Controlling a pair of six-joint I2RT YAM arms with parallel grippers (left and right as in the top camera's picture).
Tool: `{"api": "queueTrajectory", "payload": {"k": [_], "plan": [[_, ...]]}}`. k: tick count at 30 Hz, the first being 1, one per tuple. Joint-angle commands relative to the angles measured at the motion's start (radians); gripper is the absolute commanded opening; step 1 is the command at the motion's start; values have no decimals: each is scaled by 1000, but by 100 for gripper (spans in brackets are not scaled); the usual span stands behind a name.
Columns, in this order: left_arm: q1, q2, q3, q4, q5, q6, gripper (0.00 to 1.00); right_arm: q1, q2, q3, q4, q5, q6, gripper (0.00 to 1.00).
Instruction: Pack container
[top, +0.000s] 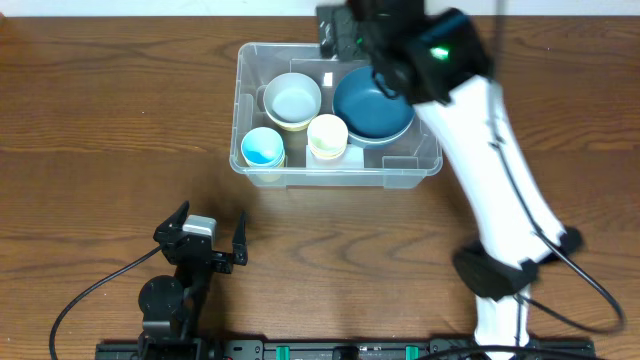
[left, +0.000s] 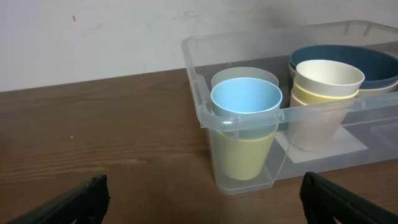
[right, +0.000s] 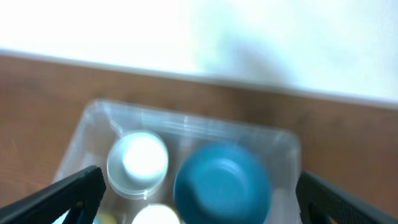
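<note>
Container at 12 o'clock, right gripper spread wide and empty above blue bowl in its 3 o'clock half, left gripper also spread, empty at 7 o'clock: raise right straight up before swinging away.

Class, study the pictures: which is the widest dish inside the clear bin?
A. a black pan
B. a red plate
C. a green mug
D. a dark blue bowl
D: the dark blue bowl sits in the bin and is clearly wider than the light blue cup near it.
</note>
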Motion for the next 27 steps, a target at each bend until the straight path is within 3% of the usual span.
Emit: {"api": "queueTrajectory", "payload": {"k": [1, 15, 21, 27], "plan": [[5, -5, -14, -33, 11, 6, 98, -44, -156, -116, 84, 32, -120, 99], [5, -5, -14, -33, 11, 6, 98, -504, -808, -1092, 695, -517, -239, 99], [5, -5, -14, -33, 11, 6, 98, -540, -1098, -1526, 970, -562, -417, 99], [5, -5, -14, -33, 11, 6, 98, -540, -1376, -1904, 1148, -562, -433, 99]]}}
